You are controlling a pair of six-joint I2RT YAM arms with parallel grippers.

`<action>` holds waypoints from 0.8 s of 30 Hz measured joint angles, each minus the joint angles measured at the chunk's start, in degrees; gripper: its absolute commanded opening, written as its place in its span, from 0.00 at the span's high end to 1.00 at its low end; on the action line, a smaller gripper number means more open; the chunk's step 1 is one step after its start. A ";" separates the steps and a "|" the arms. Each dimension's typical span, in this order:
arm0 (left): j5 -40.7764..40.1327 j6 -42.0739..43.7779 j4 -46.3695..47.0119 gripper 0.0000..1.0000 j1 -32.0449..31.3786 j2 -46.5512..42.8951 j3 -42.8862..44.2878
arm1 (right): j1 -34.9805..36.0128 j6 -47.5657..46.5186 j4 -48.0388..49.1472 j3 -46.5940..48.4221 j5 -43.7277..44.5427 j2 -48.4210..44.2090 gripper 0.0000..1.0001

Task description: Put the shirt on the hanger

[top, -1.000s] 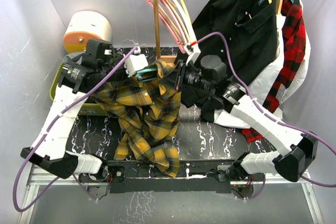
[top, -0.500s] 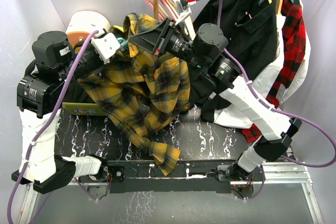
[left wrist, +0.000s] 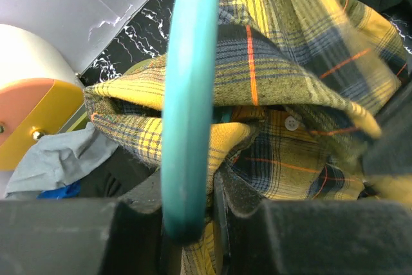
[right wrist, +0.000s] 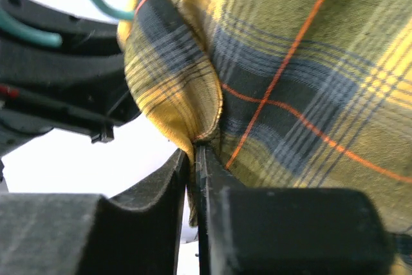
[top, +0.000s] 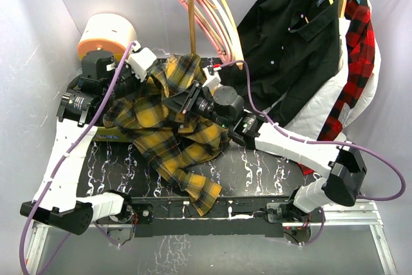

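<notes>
left gripper (left wrist: 187, 207) clamped on hanger (left wrist: 188, 88) | right gripper (right wrist: 195, 159) pinching shirt (right wrist: 296, 62) fold beside hanger | risk: thin pinch slipping, collar sliding off hanger

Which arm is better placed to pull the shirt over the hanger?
Right, probably: the right gripper is shut on a fold of the shirt and can drag it, while the left gripper is shut on the hanger, steadying it.

Black marbled table (top: 264, 162) — shirt (top: 168, 134) (partly)
</notes>
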 measured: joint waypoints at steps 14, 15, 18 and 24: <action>11.15 5.07 -4.35 1.00 1.33 -4.13 -2.14 | 3.45 -42.16 14.08 -21.59 -11.26 -22.34 0.01; 12.33 5.97 -5.20 1.00 1.33 -4.17 -2.25 | 3.48 -48.30 12.76 -23.82 -12.24 -25.94 0.00; 16.68 9.86 -8.55 1.00 1.33 -4.02 -3.17 | 2.75 -65.59 8.00 -28.98 -13.49 -34.01 0.01; 22.27 16.79 -15.61 1.00 1.33 -0.94 -3.72 | -18.29 -86.60 -6.19 -28.28 -26.23 -34.40 0.03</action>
